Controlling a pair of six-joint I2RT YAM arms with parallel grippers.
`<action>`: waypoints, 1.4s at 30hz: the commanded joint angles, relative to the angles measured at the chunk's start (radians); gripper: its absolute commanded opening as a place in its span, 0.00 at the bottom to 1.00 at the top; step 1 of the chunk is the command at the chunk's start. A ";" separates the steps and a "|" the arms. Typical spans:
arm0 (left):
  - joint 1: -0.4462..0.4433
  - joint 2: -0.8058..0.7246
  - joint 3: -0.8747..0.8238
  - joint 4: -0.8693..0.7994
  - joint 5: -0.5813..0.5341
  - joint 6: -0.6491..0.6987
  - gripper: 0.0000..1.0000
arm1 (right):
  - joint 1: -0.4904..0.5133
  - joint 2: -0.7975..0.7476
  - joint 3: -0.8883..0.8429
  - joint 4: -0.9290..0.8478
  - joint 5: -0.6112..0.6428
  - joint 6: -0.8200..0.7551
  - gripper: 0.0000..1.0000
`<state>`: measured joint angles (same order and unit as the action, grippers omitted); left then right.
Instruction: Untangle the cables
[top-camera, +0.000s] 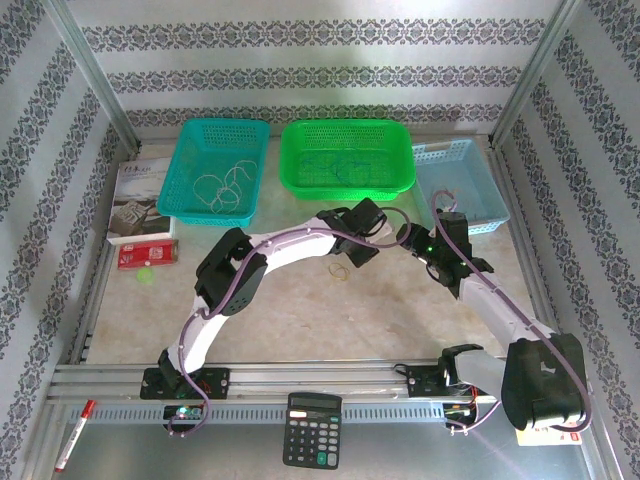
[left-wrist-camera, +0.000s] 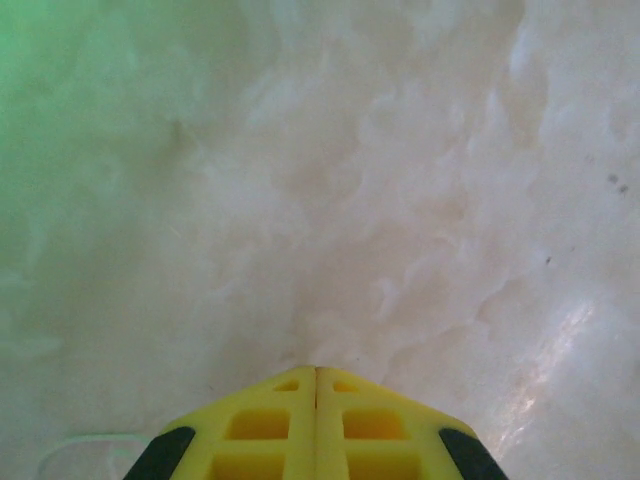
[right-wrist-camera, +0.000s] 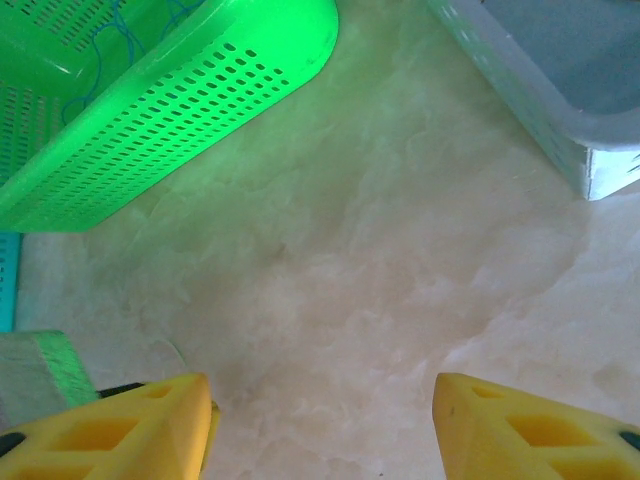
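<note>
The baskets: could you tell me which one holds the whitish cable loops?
The teal basket, leftmost of three; whitish loops lie on its floor, while the green middle basket holds bluish ones.

We are seeing a pale cable (left-wrist-camera: 78, 446) blurring and running off the bottom edge of the left wrist view, beside the left gripper (left-wrist-camera: 316, 372), itself cropped there. From above, we are finding the cables (top-camera: 222, 188) in the teal basket (top-camera: 226, 123) and the green basket (top-camera: 346, 124) too thin to count.
</note>
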<state>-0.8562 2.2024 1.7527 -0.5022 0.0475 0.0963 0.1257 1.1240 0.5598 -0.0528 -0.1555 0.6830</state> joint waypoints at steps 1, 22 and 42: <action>-0.004 -0.079 0.057 -0.076 -0.023 -0.006 0.00 | -0.011 -0.015 0.006 0.012 -0.035 0.001 0.61; 0.125 -0.401 0.071 -0.090 0.166 -0.140 0.00 | 0.090 -0.024 -0.035 0.335 -0.298 -0.095 0.76; 0.168 -0.540 0.025 0.020 0.369 -0.261 0.00 | 0.143 0.076 0.073 0.421 -0.418 -0.098 0.76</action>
<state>-0.7109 1.7103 1.7977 -0.5442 0.3614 -0.1177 0.2600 1.1870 0.5961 0.3141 -0.5343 0.5957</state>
